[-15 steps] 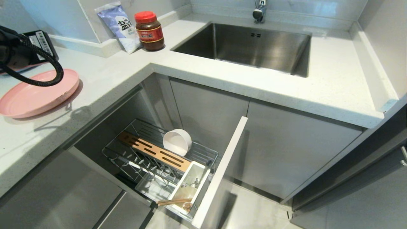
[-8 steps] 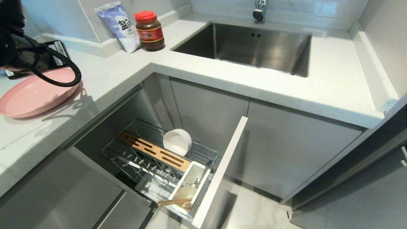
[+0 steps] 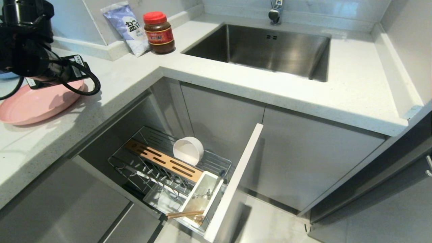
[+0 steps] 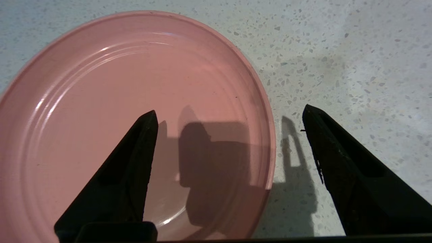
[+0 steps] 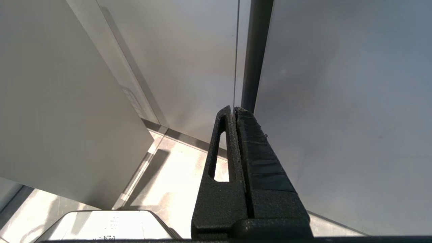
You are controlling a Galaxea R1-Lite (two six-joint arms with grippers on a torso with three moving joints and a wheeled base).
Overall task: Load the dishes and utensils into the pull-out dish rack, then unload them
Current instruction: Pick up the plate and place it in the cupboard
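Above the speckled countertop [image 4: 354, 50], the left gripper [image 4: 229, 116] hangs with its jaws spread wide and empty. The pink plate [image 4: 111, 101] lies flat directly beneath, its rim running between the two fingers, one finger over the plate and the other over bare counter. Well below, the pull-out dish rack [image 3: 162, 168] stands open, holding the white bowl [image 3: 188, 150] and chopsticks [image 3: 184, 214]. The right gripper [image 5: 234, 113], pressed closed, hangs parked beside cabinet panels [image 5: 337, 101].
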